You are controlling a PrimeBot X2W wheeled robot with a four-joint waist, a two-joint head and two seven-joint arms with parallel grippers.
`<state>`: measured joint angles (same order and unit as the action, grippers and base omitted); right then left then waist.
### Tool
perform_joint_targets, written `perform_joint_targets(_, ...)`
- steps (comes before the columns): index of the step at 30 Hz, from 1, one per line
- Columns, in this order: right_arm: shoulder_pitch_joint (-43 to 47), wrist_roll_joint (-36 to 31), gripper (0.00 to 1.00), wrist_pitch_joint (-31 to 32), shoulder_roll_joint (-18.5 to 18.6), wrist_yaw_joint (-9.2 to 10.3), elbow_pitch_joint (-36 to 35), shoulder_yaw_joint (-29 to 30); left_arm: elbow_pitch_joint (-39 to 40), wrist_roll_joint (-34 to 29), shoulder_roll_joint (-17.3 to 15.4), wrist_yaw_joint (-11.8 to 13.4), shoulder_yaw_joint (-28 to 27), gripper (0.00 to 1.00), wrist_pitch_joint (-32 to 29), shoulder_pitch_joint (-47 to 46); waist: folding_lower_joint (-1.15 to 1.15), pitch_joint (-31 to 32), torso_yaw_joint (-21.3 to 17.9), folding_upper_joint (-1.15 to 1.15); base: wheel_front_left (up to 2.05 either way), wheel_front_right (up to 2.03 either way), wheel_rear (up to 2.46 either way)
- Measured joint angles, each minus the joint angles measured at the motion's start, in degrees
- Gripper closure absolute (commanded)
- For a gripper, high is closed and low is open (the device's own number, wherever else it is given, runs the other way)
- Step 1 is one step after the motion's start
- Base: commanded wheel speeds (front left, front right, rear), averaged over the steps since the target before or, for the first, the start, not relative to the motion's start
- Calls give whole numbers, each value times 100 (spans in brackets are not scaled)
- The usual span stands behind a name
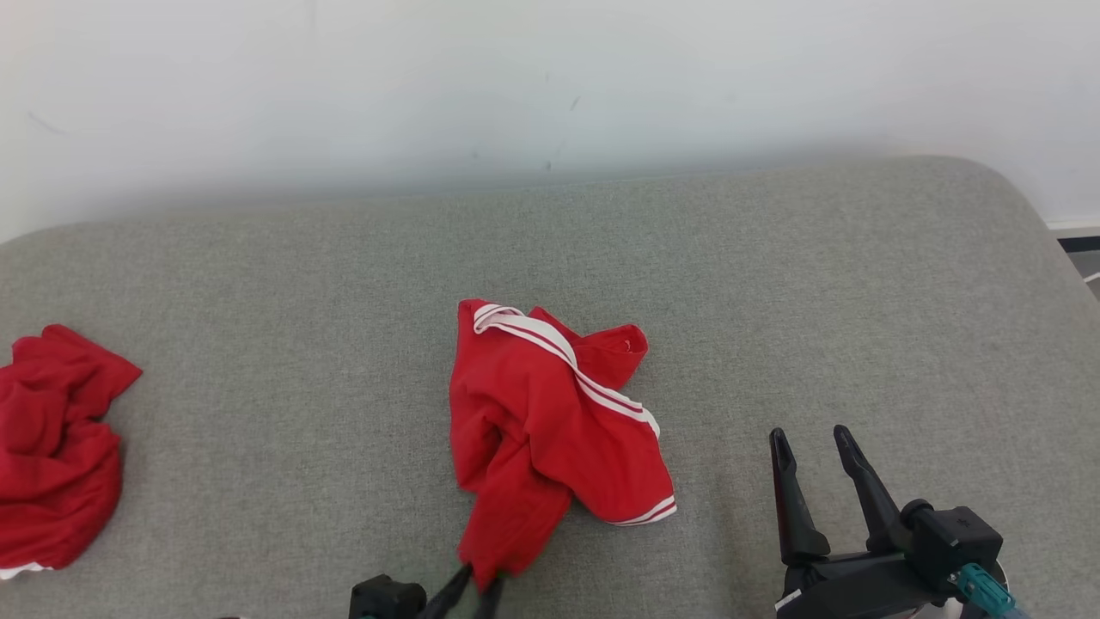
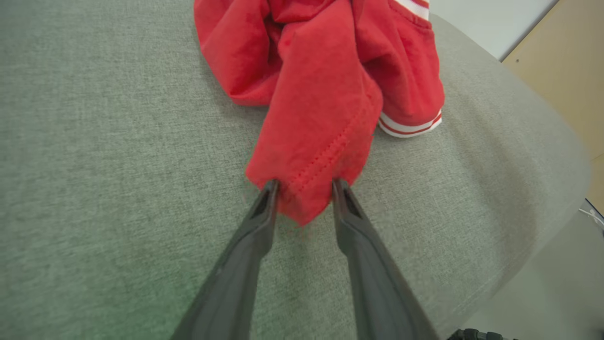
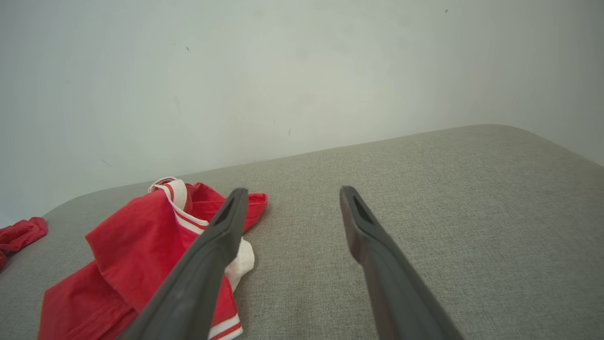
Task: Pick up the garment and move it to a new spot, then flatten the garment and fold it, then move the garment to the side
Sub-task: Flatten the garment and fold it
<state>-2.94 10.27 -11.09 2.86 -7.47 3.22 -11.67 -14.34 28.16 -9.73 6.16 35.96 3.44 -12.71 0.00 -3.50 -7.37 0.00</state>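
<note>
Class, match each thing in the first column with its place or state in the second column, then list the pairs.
1 centre garment
2 side garment
3 left gripper
4 right gripper

A open, clear of both garments
B at the cushion's left edge
C fingers astride a garment corner
D crumpled, mid-cushion

Pairs: 1-D, 2-B, 3-C, 4-A

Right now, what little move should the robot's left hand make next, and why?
Probably close the left hand on the red garment. Its two fingers stand apart with the garment's hem corner between their tips, so nothing looks pinched yet and lifting now would likely leave the cloth behind. The right hand is open over the grey cushion, off to the side of the garment.
</note>
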Motion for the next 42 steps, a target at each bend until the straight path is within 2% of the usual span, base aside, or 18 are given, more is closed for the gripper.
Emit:
perform_joint_targets(6, 16, -23, 0, 29, 0, 0, -21, 55, -223, 59, -9, 3, -136, 100, 254, -15, 0, 52, 0, 0, 0, 0, 0)
perform_joint_targets(9, 45, -25, 0, 44, 0, 0, -43, 89, -170, 90, -114, 58, -330, 100, 378, -78, 0, 66, 52, 0, 0, 0, 0)
perform_joint_targets(21, 116, -21, 0, 49, -1, 0, -53, 87, 694, 83, -1266, 363, -1262, 100, 244, -545, 0, 158, 285, 0, 0, 0, 0)
perform_joint_targets(24, 116, -15, 0, 49, -1, 0, -44, 81, 820, 132, -1458, 454, -1427, 100, 165, -523, 0, 164, 271, 0, 0, 0, 0)
perform_joint_targets(28, 127, -14, 0, 48, 0, 0, -32, 81, 831, 330, -1497, 536, -1570, 100, 142, -257, 0, 177, 238, 0, 0, 0, 0)
perform_joint_targets(32, 139, -14, 0, 51, 0, 0, -35, 80, 572, 446, -1397, 458, -1501, 100, 241, 15, 0, 172, 216, 1, 0, 0, 0)
perform_joint_targets(34, 140, -14, 0, 58, -1, 0, -40, 91, 510, 420, -1311, 504, -1450, 9, 357, 90, 0, 172, 223, 1, 0, 0, 0)
perform_joint_targets(35, 142, -14, 0, 63, 0, 0, -43, 102, 474, 415, -1285, 514, -1444, 0, 417, 118, 0, 172, 232, 1, 0, 0, 0)
perform_joint_targets(42, 142, -21, 0, 105, -1, 0, -83, 107, 734, 339, -1088, 715, -1481, 0, 880, 280, 0, 159, 367, 0, 0, 0, 0)
